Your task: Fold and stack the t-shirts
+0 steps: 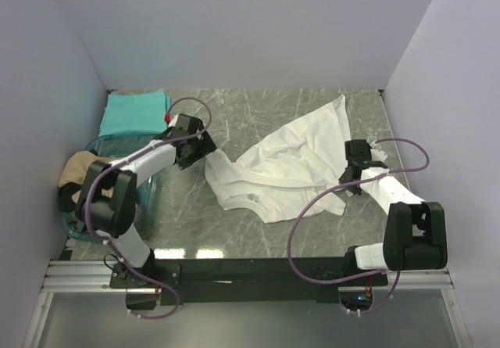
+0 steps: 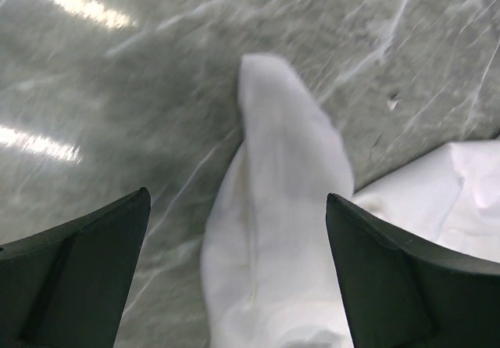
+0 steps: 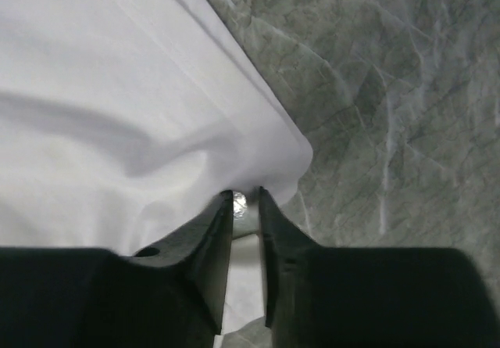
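Note:
A white t-shirt (image 1: 285,168) lies crumpled across the middle of the table. My left gripper (image 1: 197,149) is open at its left corner; in the left wrist view a fold of white cloth (image 2: 273,238) lies between the wide-apart jaws of that gripper (image 2: 238,266). My right gripper (image 1: 353,170) is slightly open at the shirt's right edge; the right wrist view shows the nearly closed gripper (image 3: 246,199) over white cloth (image 3: 117,113). A folded teal t-shirt (image 1: 134,113) lies at the back left. A tan t-shirt (image 1: 76,170) sits bunched in the bin at the left.
A clear blue-tinted plastic bin (image 1: 145,194) stands at the left edge under the left arm. The grey marble tabletop (image 1: 258,105) is walled on three sides. A black rail (image 1: 250,270) runs along the near edge.

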Tool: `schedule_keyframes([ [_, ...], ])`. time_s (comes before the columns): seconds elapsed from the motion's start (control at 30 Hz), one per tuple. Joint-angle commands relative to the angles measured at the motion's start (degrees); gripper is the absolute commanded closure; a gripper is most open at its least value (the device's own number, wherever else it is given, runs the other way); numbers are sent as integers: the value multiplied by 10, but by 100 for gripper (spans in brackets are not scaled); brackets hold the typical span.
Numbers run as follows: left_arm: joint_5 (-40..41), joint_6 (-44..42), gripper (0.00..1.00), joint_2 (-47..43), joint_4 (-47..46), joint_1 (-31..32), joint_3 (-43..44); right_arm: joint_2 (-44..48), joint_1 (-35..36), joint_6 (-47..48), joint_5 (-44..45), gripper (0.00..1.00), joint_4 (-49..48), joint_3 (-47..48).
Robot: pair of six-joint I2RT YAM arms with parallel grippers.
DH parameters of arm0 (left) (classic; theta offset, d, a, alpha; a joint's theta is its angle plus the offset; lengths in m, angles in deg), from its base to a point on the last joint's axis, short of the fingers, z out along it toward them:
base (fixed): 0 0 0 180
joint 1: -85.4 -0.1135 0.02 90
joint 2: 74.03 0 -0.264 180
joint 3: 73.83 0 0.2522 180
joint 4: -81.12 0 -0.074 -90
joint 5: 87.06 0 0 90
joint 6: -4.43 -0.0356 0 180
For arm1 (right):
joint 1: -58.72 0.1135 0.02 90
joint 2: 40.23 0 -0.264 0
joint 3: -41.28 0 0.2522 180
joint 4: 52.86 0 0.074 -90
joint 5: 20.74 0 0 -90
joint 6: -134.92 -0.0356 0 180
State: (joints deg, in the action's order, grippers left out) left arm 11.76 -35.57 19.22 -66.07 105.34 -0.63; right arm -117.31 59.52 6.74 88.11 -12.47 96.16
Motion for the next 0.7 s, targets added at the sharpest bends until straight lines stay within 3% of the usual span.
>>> schedule_keyframes([
  [0.0, 3, -20, 1, 46, -30, 0, 63, -4, -5, -7, 4, 71, 2, 19],
  [0.03, 11, -24, 1, 58, -26, 0, 73, -4, -5, -13, 7, 60, 11, 22],
  [0.1, 20, -29, 1, 92, -16, 0, 100, 3, -21, -29, 25, 51, 22, 23],
  [0.13, 23, -31, 1, 102, -15, 1, 106, 7, -26, -32, 30, 42, 30, 21],
  [0.23, 23, -37, 3, 129, -14, 0, 121, 24, -36, -38, 35, 32, 26, 11],
  [0.4, 6, -30, 5, 170, -7, 1, 143, 18, -74, -23, -23, 30, -13, 1],
  [0.53, -16, -32, 14, 194, -9, 6, 155, -4, -77, -7, -55, 30, -50, 11],
  [0.63, -14, -36, 30, 207, -6, 10, 161, -36, -78, 2, -80, 32, -57, 24],
  [0.67, -22, -36, 45, 207, -9, 11, 156, -50, -78, 2, -93, 32, -63, 20],
])
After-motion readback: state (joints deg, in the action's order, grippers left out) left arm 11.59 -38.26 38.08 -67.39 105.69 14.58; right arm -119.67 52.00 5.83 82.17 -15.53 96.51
